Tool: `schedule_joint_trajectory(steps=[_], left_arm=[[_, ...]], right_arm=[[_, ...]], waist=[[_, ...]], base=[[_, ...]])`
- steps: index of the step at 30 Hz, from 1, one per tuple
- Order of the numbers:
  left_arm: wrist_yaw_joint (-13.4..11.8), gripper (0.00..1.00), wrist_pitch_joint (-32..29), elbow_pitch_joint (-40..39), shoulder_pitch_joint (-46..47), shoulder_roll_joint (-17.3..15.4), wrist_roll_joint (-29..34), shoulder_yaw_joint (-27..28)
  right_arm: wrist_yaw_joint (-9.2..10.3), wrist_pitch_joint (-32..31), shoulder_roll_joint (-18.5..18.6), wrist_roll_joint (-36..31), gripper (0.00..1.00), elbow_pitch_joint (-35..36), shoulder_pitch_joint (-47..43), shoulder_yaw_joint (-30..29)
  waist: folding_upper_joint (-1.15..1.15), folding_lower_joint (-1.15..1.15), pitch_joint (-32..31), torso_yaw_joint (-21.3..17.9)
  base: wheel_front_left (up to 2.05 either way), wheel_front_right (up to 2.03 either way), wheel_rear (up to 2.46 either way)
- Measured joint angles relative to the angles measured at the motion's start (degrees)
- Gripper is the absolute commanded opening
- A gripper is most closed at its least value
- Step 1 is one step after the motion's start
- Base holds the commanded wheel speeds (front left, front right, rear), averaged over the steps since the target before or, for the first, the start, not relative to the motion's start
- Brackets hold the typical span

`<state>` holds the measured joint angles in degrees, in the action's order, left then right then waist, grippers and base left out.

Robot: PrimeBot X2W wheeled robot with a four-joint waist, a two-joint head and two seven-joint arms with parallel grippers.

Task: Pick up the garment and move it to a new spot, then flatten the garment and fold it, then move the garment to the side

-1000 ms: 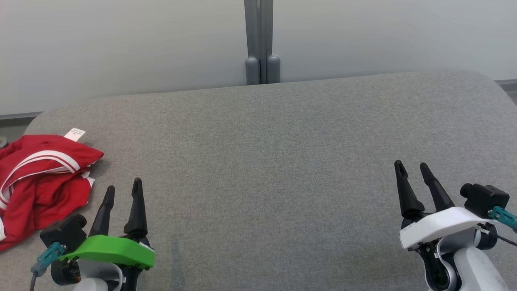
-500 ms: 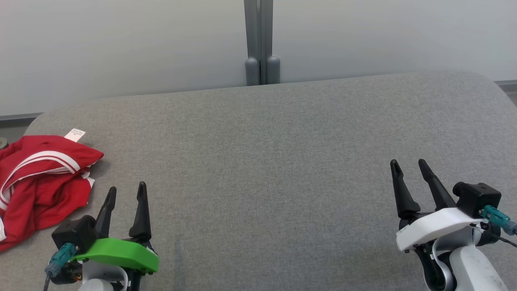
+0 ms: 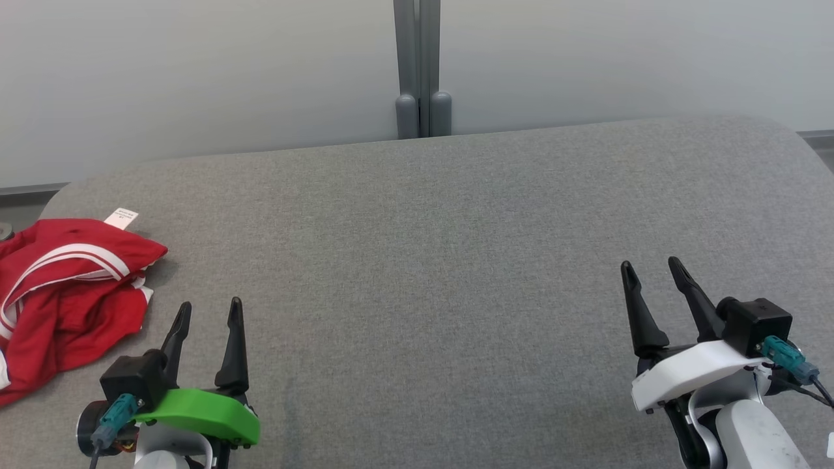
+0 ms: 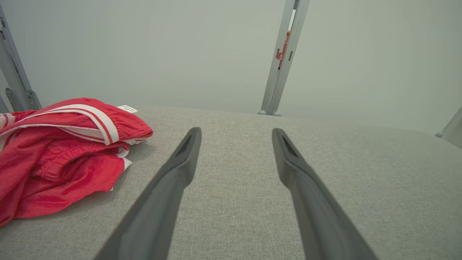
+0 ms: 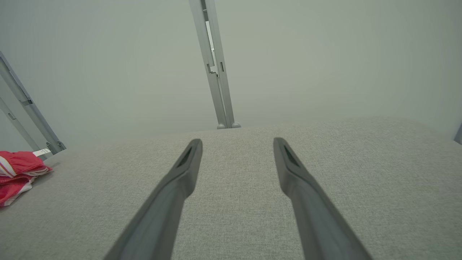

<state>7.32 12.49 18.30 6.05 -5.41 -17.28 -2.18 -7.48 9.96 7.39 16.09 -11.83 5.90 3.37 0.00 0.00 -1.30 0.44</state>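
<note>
The garment (image 3: 65,286) lies crumpled at the left edge of the head view, a red piece with white stripes and a small white label (image 3: 121,217) at its upper edge; it rests on the grey surface (image 3: 423,260), partly running out of the frame on the left; in the left wrist view it sits at the middle left (image 4: 61,151), and in the right wrist view at the far left edge (image 5: 18,169).

We judge it light, soft and limp; it should bunch and sag when lifted, and the thin cloth may slip from a shallow pinch. The striped band looks thicker than the rest, so we would take hold there, or at a bunched fold near the lower right of the heap, which lies nearest the left gripper (image 3: 210,303).

That gripper sits at the lower left of the head view, just right of the garment and not touching it, its fingers apart and holding nothing; the right gripper (image 3: 650,264) sits at the lower right, well away from the cloth, fingers likewise apart and bare.

As for containers, we can name none on the surface.
</note>
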Motion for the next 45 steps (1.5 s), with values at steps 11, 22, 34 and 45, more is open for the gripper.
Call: schedule_joint_trajectory(steps=[11,22,34,45], left_arm=[[0.1,1.00,1.2,1.1,0.1,0.2,2.8,-0.2],[0.1,1.00,2.3,2.0,0.5,0.2,6.3,-0.3],[0.1,1.00,2.5,2.4,0.8,0.2,6.5,-0.2],[0.1,1.00,2.6,3.2,2.6,0.7,6.1,0.2]], right_arm=[[0.00,1.2,-0.3,-3.5,1.00,-0.3,-0.5,0.0],[-0.01,2.3,-0.7,-6.6,1.00,-0.6,-0.7,-0.2],[-0.01,2.6,-1.1,-7.1,1.00,-0.8,-0.8,-0.6],[-0.01,3.0,-2.2,-6.2,1.00,-0.2,-0.9,-0.2]], waist=[[0.00,0.00,-0.1,0.1],[0.00,0.00,-0.3,0.4],[0.00,0.00,-0.1,0.9],[0.00,0.00,0.1,5.7]], base=[[0.00,0.00,0.00],[0.00,0.00,0.00],[0.00,0.00,0.00],[0.00,0.00,0.00]])
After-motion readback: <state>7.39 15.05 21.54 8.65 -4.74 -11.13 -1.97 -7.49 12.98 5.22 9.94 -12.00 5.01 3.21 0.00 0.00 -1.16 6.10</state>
